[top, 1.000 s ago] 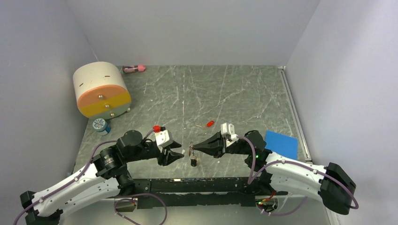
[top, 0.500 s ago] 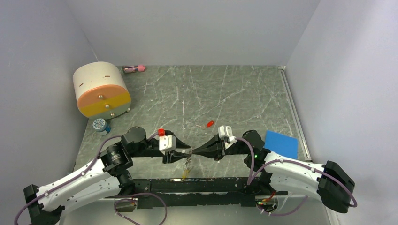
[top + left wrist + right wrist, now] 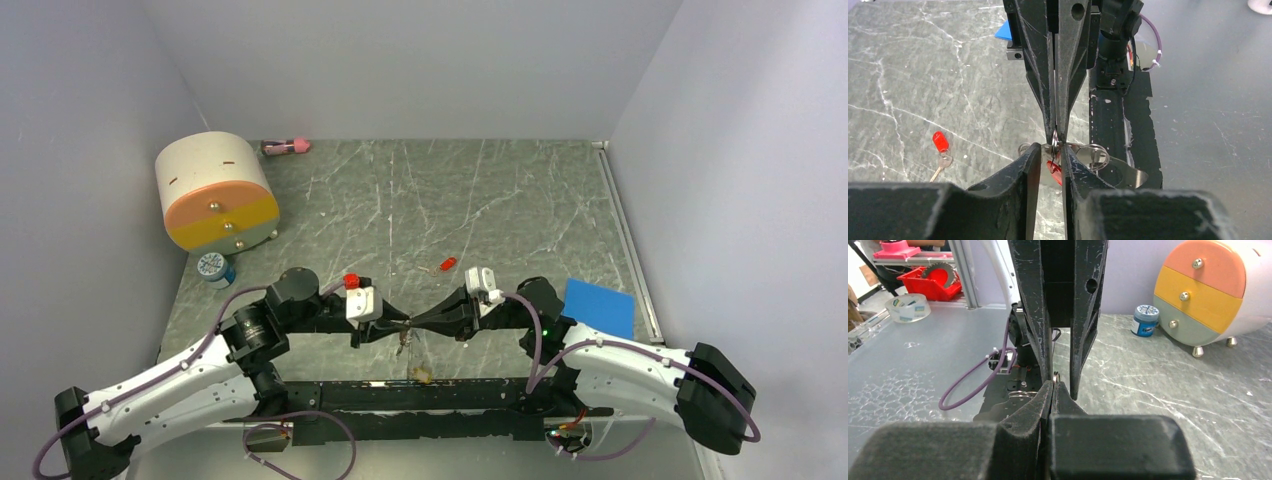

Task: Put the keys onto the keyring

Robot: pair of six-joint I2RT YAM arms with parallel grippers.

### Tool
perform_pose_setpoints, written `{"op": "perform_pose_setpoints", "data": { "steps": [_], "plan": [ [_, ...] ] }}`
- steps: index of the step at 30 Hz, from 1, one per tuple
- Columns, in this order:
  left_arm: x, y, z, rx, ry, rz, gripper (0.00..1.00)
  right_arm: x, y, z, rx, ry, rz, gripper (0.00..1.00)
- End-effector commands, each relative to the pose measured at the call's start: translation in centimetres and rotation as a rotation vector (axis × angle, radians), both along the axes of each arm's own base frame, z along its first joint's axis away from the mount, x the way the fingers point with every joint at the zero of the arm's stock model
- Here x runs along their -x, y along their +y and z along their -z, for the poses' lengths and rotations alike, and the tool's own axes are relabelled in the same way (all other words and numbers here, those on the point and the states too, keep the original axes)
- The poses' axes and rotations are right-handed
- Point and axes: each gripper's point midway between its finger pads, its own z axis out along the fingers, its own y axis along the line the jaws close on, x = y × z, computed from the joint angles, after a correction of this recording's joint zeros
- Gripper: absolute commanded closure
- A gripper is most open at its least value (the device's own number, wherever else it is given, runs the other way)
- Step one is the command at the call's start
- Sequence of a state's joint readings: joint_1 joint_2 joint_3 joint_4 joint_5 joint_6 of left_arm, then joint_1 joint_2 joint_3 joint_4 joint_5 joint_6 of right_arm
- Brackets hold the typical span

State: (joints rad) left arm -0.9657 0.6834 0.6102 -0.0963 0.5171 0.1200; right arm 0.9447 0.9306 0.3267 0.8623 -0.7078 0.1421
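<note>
Two robot arms meet tip to tip above the near edge of a grey marbled bench (image 3: 500, 200), close to its middle. The right gripper (image 3: 420, 321) is pinched tight on the thin wire of the keyring (image 3: 1055, 144), holding it off the surface. The left gripper (image 3: 394, 325) faces it with its jaws a narrow gap apart, one on each side of the ring; whether they touch the wire I cannot tell. A red key head (image 3: 1055, 171) shows between the left fingers, just below the ring. A shiny flat metal plate (image 3: 1120, 175) sits beside it toward the near edge; hanging or lying, I cannot tell. A loose red key (image 3: 447, 264) lies on the bench farther in, apart from both grippers.

At the far left corner stands a cream and orange drum (image 3: 215, 190) with its drawers closed, contents hidden. A small blue-lidded jar (image 3: 215, 268) stands capped near the left edge. A blue square (image 3: 600, 307) lies by the right edge. Off the bench, a red bin (image 3: 930, 280) holds a grey toothed disc (image 3: 938, 271).
</note>
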Motion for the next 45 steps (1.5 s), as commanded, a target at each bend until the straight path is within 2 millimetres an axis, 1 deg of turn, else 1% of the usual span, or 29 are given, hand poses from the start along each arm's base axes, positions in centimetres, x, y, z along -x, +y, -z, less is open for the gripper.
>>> {"op": "perform_pose_setpoints", "data": {
  "steps": [1, 3, 4, 9, 13, 15, 19, 22, 26, 29, 32, 38, 41, 45],
  "plan": [
    [-0.2, -0.4, -1.3, 0.028, -0.041, 0.008, 0.80, 0.1, -0.1, -2.6, -0.084, -0.053, -0.003, 1.00],
    [-0.3, -0.3, -1.4, 0.030, -0.046, 0.003, 0.94, 0.0, 0.0, -2.5, -0.079, -0.048, 0.003, 1.00],
    [-0.3, -0.2, -1.5, 0.032, -0.049, -0.004, 0.97, -0.1, 0.0, -2.4, -0.076, -0.044, 0.007, 1.00],
    [-0.6, 0.4, -1.8, 0.033, -0.045, -0.043, 0.97, -0.8, 0.1, -1.9, -0.058, -0.018, 0.048, 1.00],
    [-0.9, 0.8, -1.6, 0.001, -0.015, -0.078, 0.97, -1.3, 0.1, -1.5, -0.044, -0.009, 0.073, 0.81],
    [-1.2, 1.0, -1.0, -0.040, 0.013, -0.101, 0.97, -1.5, 0.1, -1.2, -0.027, -0.003, 0.083, 0.72],
    [-1.6, 1.5, -0.1, -0.138, 0.072, -0.145, 0.97, -2.0, -0.3, -0.9, -0.025, 0.012, 0.130, 0.50],
    [-1.8, 1.9, 0.6, -0.210, 0.108, -0.166, 0.97, -2.7, -0.8, -0.6, -0.029, 0.030, 0.182, 0.39],
    [-2.0, 2.6, 1.2, -0.303, 0.146, -0.195, 0.97, -3.3, -1.2, 0.1, -0.028, 0.047, 0.230, 0.29],
    [-2.2, 3.2, 1.3, -0.366, 0.159, -0.216, 0.98, -3.3, -1.2, 0.6, -0.016, 0.051, 0.230, 0.27],
    [-2.4, 3.6, 1.4, -0.424, 0.176, -0.232, 0.97, -3.2, -0.9, 0.8, -0.011, 0.054, 0.217, 0.27],
    [-2.5, 4.0, 1.3, -0.514, 0.204, -0.234, 0.97, -3.0, 0.6, 1.2, 0.013, 0.071, 0.150, 0.37],
    [-2.6, 4.1, 1.6, -0.566, 0.225, -0.241, 0.97, -3.1, 1.3, 1.2, -0.006, 0.075, 0.130, 0.40],
    [-2.8, 4.3, 2.5, -0.633, 0.256, -0.256, 0.97, -3.2, 2.0, 1.2, -0.027, 0.090, 0.106, 0.49]
  ]
}}
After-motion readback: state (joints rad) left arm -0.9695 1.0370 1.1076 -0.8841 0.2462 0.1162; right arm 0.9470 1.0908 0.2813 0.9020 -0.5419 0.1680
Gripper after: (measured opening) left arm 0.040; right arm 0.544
